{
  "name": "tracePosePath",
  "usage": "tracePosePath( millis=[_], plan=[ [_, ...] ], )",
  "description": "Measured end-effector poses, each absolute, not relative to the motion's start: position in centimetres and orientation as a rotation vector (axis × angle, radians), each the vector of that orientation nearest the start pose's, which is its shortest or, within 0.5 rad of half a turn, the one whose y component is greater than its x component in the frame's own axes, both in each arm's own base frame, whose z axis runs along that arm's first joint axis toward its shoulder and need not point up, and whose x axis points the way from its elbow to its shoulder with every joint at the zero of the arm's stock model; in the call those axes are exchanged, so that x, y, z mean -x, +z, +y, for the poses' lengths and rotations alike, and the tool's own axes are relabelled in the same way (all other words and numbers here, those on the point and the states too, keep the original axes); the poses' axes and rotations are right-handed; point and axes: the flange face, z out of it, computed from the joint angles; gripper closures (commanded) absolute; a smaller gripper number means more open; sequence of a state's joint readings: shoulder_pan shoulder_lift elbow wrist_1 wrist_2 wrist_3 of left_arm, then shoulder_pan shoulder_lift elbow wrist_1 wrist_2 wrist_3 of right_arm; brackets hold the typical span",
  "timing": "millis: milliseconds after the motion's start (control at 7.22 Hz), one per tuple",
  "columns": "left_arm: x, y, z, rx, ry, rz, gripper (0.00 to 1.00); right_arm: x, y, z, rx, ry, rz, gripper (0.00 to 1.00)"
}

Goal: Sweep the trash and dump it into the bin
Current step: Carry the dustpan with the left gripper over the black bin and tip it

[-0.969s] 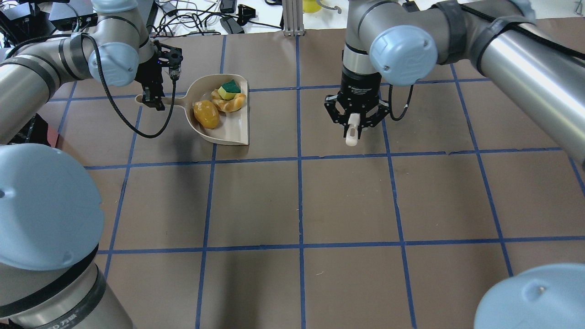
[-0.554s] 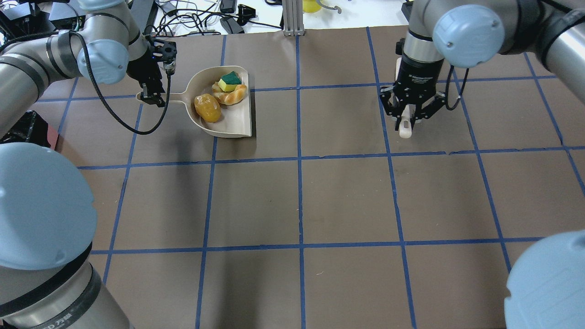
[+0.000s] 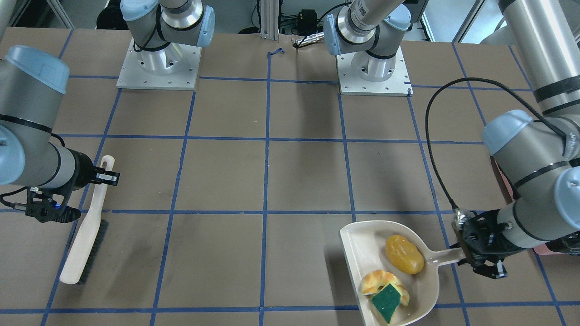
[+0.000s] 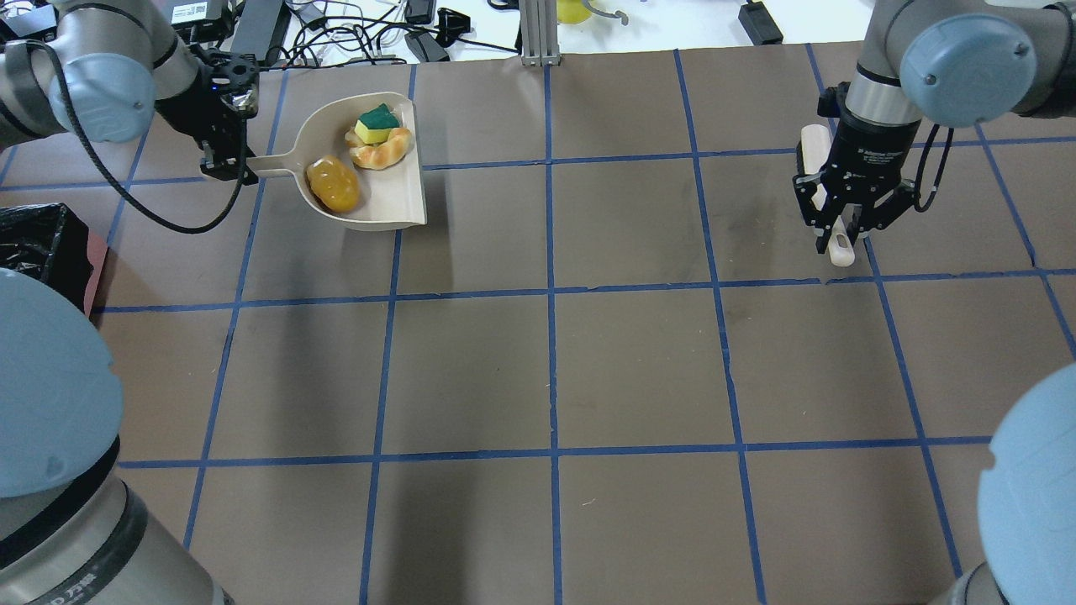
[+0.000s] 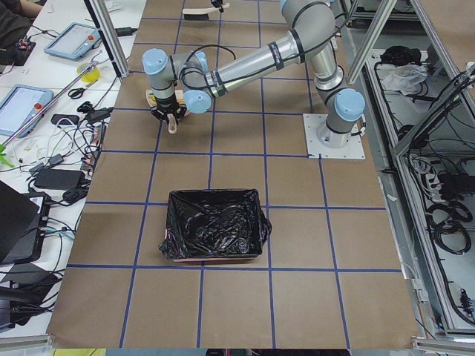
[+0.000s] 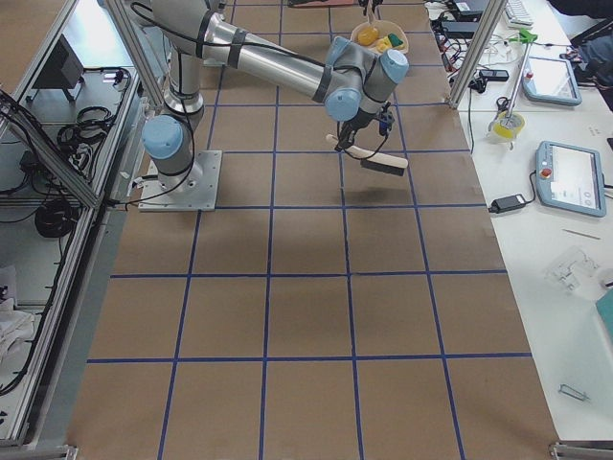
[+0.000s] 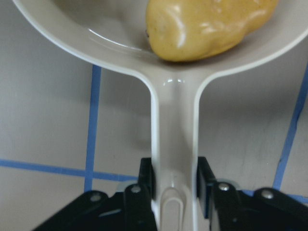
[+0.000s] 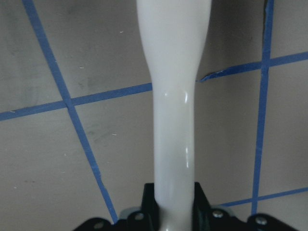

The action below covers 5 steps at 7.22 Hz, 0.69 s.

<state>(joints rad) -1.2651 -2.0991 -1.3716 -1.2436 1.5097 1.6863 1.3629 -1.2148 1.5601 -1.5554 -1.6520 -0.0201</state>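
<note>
My left gripper is shut on the handle of the beige dustpan, held near the table's far left; it also shows in the front view. In the pan lie the yellow-brown lump, the croissant and the yellow-green sponge. The bin, pink with a black bag, stands at the left end; its corner shows in the overhead view. My right gripper is shut on the white handle of a brush at the far right.
Cables, tablets and tools lie beyond the table's far edge. An aluminium post stands at the far middle. The two arm bases sit on the robot's side of the table.
My left arm has carried the loaded dustpan slightly left. My right arm has carried the brush well to the right. Both grips are unchanged.
</note>
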Motion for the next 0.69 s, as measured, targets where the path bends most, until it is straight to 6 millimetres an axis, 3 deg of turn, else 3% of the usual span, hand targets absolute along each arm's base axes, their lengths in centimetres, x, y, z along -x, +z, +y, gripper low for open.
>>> tracePosePath(
  millis=[277, 692],
  plan=[
    [-14.7, 32.7, -67.2, -1.992, -0.117, 2.503, 1.00, 2.6, 29.0, -58.4, -0.164, 0.608, 3.155, 1.00],
    [-26.6, 35.3, -62.4, -2.028, -0.136, 2.463, 1.00, 4.8, 28.1, -58.5, -0.099, 0.586, 3.173, 1.00]
  ],
)
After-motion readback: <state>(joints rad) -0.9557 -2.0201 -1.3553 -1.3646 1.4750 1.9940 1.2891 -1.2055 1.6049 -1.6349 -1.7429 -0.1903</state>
